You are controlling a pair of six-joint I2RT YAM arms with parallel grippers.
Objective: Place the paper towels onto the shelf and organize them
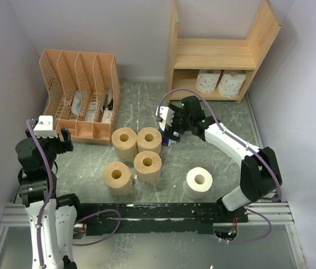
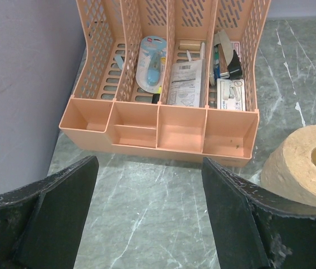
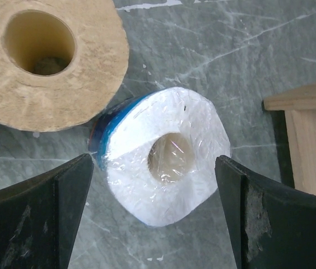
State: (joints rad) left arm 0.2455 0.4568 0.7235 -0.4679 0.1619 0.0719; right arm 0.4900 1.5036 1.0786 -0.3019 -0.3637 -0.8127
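Tan roll just beside wrapped white roll; shelf near.

Top looks down from behind me; my left wrist faces organizer, right wrist close over wrapped roll; top shares both.

The light wooden shelf stands upright with its open front forward, two tiers between tall side panels. On its lower tier two white rolls stand on end, side by side. Well in front of the shelf and off to its left, four tan-brown rolls cluster upright, cores up. A plain white roll stands alone, farthest from the shelf. Nearer the shelf's left front corner, a film-wrapped white roll with a blue band sits core-up, perhaps slightly tilted, just beside one tan roll.
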